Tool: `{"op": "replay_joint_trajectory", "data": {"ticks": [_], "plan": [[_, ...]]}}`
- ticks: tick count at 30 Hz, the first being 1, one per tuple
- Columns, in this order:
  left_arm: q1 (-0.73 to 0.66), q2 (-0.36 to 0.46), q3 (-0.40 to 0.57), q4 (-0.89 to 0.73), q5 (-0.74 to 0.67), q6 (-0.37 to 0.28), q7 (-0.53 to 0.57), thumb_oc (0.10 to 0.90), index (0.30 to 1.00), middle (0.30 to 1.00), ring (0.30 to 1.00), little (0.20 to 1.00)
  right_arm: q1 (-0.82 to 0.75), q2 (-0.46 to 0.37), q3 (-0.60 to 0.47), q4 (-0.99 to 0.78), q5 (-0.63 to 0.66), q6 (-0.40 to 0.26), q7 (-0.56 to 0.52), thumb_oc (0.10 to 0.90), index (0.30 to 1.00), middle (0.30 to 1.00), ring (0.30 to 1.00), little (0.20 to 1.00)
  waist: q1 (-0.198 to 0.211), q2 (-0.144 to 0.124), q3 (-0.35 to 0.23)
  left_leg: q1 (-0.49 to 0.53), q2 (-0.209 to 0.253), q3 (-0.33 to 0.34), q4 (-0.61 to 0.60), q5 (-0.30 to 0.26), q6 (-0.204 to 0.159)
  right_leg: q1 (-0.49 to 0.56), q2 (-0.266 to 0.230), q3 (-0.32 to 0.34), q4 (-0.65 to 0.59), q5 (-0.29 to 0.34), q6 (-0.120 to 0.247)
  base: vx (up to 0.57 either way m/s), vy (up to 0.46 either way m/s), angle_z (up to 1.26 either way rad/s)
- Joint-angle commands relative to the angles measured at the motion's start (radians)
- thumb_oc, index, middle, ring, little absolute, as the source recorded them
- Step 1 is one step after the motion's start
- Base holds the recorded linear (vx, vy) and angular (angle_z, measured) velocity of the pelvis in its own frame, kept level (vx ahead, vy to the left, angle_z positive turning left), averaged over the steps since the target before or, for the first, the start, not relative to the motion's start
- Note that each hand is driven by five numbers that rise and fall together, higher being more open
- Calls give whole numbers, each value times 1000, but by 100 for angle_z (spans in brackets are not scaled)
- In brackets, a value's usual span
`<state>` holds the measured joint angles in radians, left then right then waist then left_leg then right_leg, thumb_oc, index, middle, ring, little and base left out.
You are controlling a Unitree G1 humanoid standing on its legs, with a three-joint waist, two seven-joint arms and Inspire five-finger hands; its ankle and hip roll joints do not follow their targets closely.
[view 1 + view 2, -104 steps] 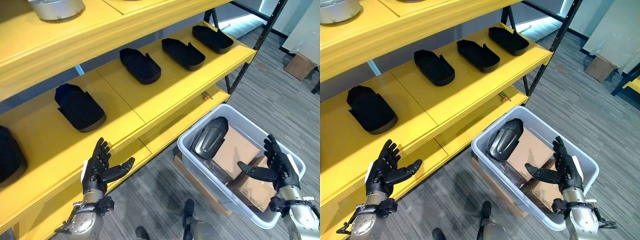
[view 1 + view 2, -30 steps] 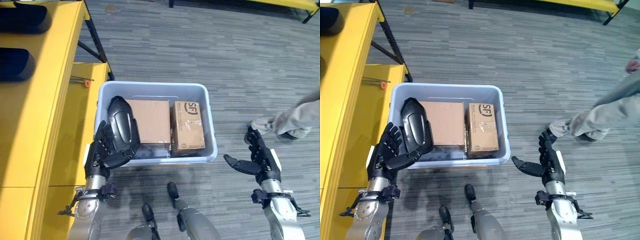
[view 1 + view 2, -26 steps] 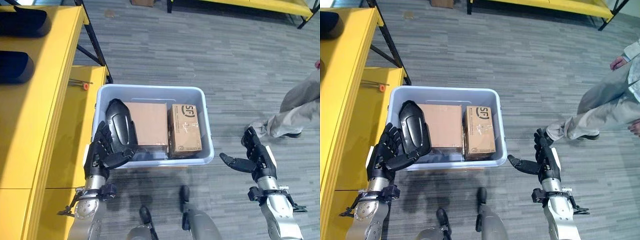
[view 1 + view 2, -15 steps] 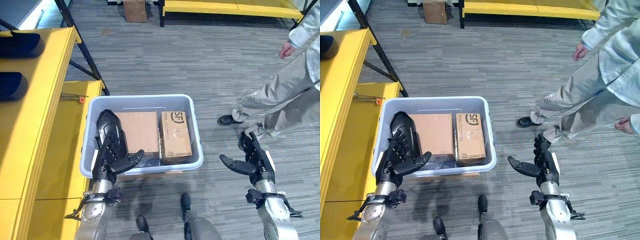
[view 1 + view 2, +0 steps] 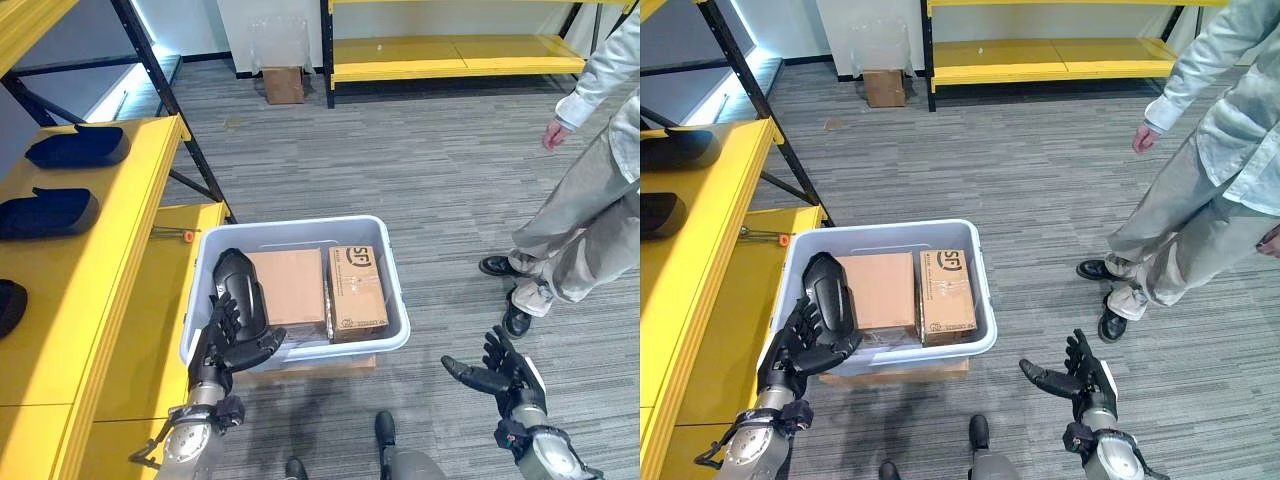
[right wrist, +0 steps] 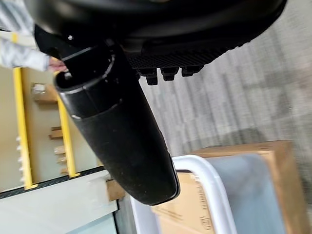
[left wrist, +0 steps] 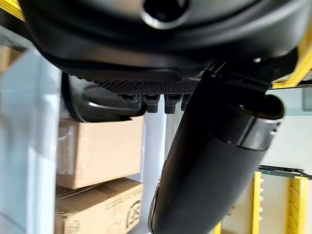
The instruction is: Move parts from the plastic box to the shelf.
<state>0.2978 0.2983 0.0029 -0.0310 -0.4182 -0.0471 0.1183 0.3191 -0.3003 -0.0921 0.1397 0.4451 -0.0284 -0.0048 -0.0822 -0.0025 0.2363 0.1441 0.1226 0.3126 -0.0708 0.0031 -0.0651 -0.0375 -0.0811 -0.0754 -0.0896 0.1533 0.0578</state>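
Note:
A grey-blue plastic box point(image 5: 396, 305) stands on the floor beside the yellow shelf point(image 5: 100, 290). A glossy black part point(image 5: 235, 285) lies at its left end, next to two cardboard boxes point(image 5: 288, 285). My left hand point(image 5: 228, 342) is open at the box's near left corner, fingers spread in front of the part; I cannot tell whether they touch it. The left wrist view shows the same part point(image 7: 92, 105) just past the fingers. My right hand point(image 5: 507, 372) is open, palm facing left, over the floor to the right of the box. Black parts point(image 5: 78, 145) lie on the shelf.
A person point(image 5: 590, 200) stands on the carpet at the right, shoes point(image 5: 515, 318) close to my right hand. Flat cardboard point(image 5: 310, 362) lies under the plastic box. A second low yellow shelf point(image 5: 450, 55) and a small carton point(image 5: 284, 84) stand at the back.
The whole picture has swung from the shelf to the box, so the camera moved. A person has stepped in at the right. My left hand stays by the black part; both hands stay open.

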Motion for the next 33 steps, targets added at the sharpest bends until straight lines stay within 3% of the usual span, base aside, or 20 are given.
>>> {"op": "replay_joint_trajectory", "data": {"ticks": [1, 7, 10, 11, 12, 14, 15, 16, 17, 18, 19, 20, 22, 25, 27, 33], "plan": [[-49, 60, 57, -52, 17, -82, -10, 900, 1000, 1000, 1000, 1000, -68, -33, -42, -79, 15, -89, 19, 900, 1000, 1000, 1000, 1000, 12, -25, -25, -128, 114, -145, 92, 22, -46, 74, -119, -31, 151, -213, 108, 19, 114, 23], [-71, 89, 54, -53, 6, -82, 1, 900, 1000, 1000, 1000, 1000, -115, -41, -21, -91, -8, -85, 24, 900, 1000, 1000, 1000, 1000, 46, -42, -3, -220, 21, -217, 235, -81, 9, 90, -210, -63, 195, -175, 144, 48, 210, 42], [-72, 89, 54, -53, 6, -82, 1, 900, 1000, 1000, 1000, 1000, -115, -41, -21, -90, -8, -85, 24, 900, 1000, 1000, 1000, 1000, 46, -43, -4, -222, 19, -217, 239, -83, 11, 89, -211, -63, 196, -175, 145, 25, 99, 13], [-76, 97, 55, -53, 10, -83, 6, 900, 1000, 1000, 1000, 1000, -126, -37, -13, -90, -22, -84, 23, 900, 1000, 1000, 1000, 1000, 51, -44, 1, -224, -17, -220, 246, -106, 34, 79, -242, -48, 225, -117, 151, 88, 546, 5], [-90, 115, 56, -55, 17, -88, 18, 900, 1000, 1000, 1000, 1000, -159, -30, 6, -87, -26, -88, 19, 900, 1000, 1000, 1000, 1000, 48, -38, 16, -227, -61, -223, 237, -110, 69, 13, -265, -5, 301, -9, 133, 78, 634, 10], [-95, 115, 61, -55, 17, -91, 26, 900, 1000, 1000, 1000, 1000, -178, -28, 26, -84, -26, -92, 20, 900, 1000, 1000, 1000, 1000, 63, -29, 31, -221, -59, -201, 227, -113, 84, -33, -248, -50, 345, -47, 118, 13, 405, -6], [-95, 115, 63, -50, 20, -88, 24, 900, 1000, 1000, 1000, 1000, -182, -29, 29, -79, -26, -91, 24, 900, 1000, 1000, 1000, 1000, 63, -30, 38, -207, -63, -199, 218, -115, 87, -44, -210, -66, 360, -88, 108, 56, 314, -33], [-96, 107, 59, -49, 15, -88, 20, 900, 1000, 1000, 1000, 1000, -178, -32, 31, -71, -24, -89, 28, 900, 1000, 1000, 1000, 1000, 55, -27, 42, -188, -70, -198, 186, -101, 92, -78, -118, -71, 381, -175, 91, 56, 204, -29], [-96, 106, 59, -49, 15, -88, 20, 900, 1000, 1000, 1000, 1000, -178, -32, 31, -71, -24, -89, 28, 900, 1000, 1000, 1000, 1000, 56, -27, 40, -191, -70, -197, 184, -98, 92, -80, -117, -71, 380, -173, 91, 77, 221, -31], [-92, 100, 59, -50, 21, -85, 12, 900, 1000, 1000, 1000, 1000, -169, -34, 31, -66, -21, -87, 31, 900, 1000, 1000, 1000, 1000, 55, -32, 39, -175, -84, -191, 157, -89, 94, -79, -62, -96, 362, -209, 73, 43, 96, -17], [-91, 100, 59, -51, 21, -85, 12, 900, 1000, 1000, 1000, 1000, -168, -34, 31, -66, -21, -87, 31, 900, 1000, 1000, 1000, 1000, 55, -32, 40, -172, -84, -192, 155, -89, 93, -76, -62, -96, 361, -210, 73, 84, 155, -19], [-87, 91, 53, -46, 23, -82, 11, 900, 1000, 1000, 1000, 1000, -161, -36, 34, -63, -19, -90, 34, 900, 1000, 1000, 1000, 1000, 50, -38, 40, -150, -93, -188, 128, -84, 94, -95, 0, -97, 364, -226, 57, 49, 91, -15], [-87, 83, 54, -45, 27, -80, 8, 900, 1000, 1000, 1000, 1000, -153, -40, 33, -64, -17, -93, 37, 900, 1000, 1000, 1000, 1000, 48, -46, 38, -139, -107, -183, 102, -72, 91, -113, 50, -97, 347, -232, 46, 55, 96, -13], [-91, 70, 45, -44, 35, -78, 3, 900, 1000, 1000, 1000, 1000, -136, -46, 26, -69, -17, -97, 31, 900, 1000, 1000, 1000, 1000, 47, -61, 32, -126, -127, -168, 92, -72, 83, -56, 64, -140, 231, -224, 23, 67, 16, -10], [-81, 50, 33, -41, 33, -77, -4, 900, 1000, 1000, 1000, 1000, -109, -50, 16, -71, -15, -93, 33, 900, 1000, 1000, 1000, 1000, 42, -60, 19, -124, -133, -163, 97, -72, 77, -17, 67, -106, 155, -214, 23, 68, -12, -5], [-65, 36, 28, -45, 26, -79, -2, 900, 1000, 1000, 1000, 1000, -85, -61, 5, -74, -17, -91, 33, 900, 1000, 1000, 1000, 1000, 31, -42, -4, -106, -130, -149, 65, -56, 70, 16, 76, -68, 98, -193, 27, 60, -43, -5]]}}
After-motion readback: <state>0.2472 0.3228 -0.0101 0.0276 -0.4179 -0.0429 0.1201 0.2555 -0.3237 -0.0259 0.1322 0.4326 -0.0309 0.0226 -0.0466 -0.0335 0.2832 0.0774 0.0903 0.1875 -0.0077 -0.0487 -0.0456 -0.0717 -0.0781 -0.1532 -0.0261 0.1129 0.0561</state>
